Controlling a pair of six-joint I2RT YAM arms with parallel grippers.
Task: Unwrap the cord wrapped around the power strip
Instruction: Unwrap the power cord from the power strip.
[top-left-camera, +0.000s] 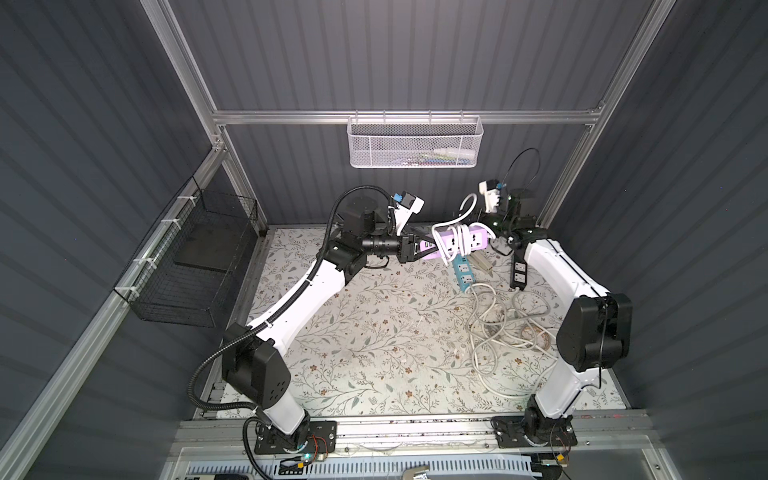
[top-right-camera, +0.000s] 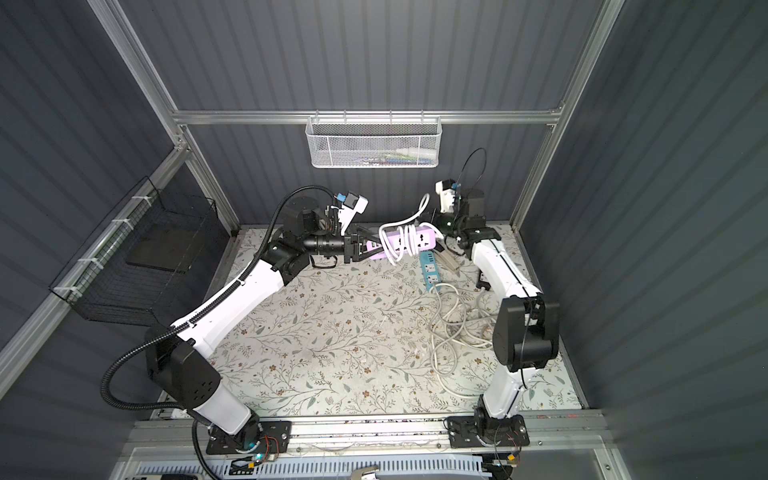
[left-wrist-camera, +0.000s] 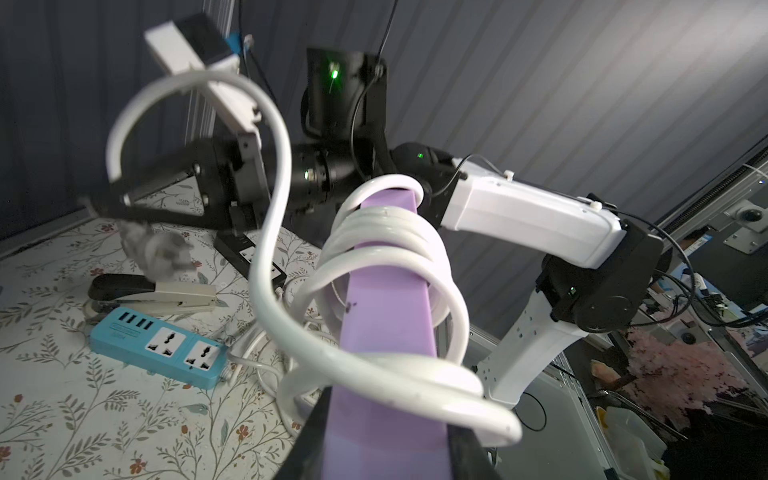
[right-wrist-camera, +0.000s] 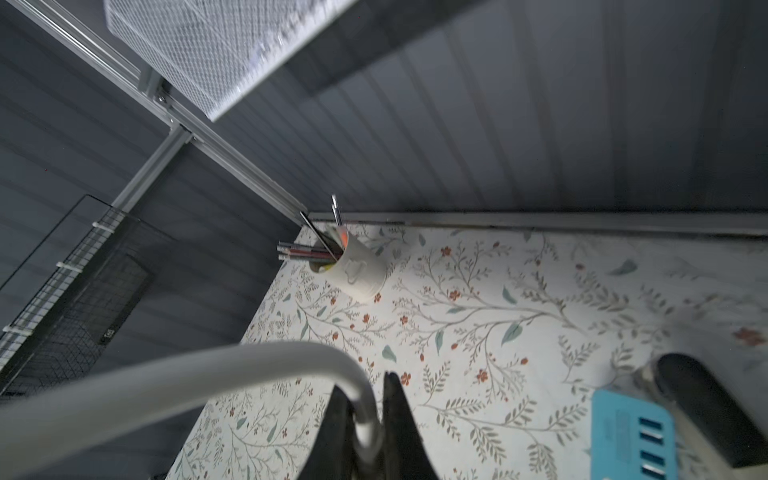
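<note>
At the back of the table (top-left-camera: 353, 332), held clear of its surface, the purple power strip (left-wrist-camera: 386, 316) hangs between my two arms. The white cord (left-wrist-camera: 382, 226) is wound around its middle in several turns, and one wide loose loop arches off toward the right arm.

That loop is my worry. If I pull it sideways rather than round the strip's free end, the turns could bunch and lock. The tug could then twist the strip out of its hold and drop it onto the blue power strip (left-wrist-camera: 158, 347) and stapler (left-wrist-camera: 166, 297) lying beneath. The cord looks smooth, so it could also slide through a light pinch.

The left gripper (top-left-camera: 426, 250) is clamped on the strip's end, jaws pressed against its sides. The right gripper (right-wrist-camera: 368, 419) has its jaws almost together, pinching the loose loop and touching nothing else that I can see. Further out, a tangle of other cords (top-left-camera: 503, 328) lies beside the right arm.
</note>
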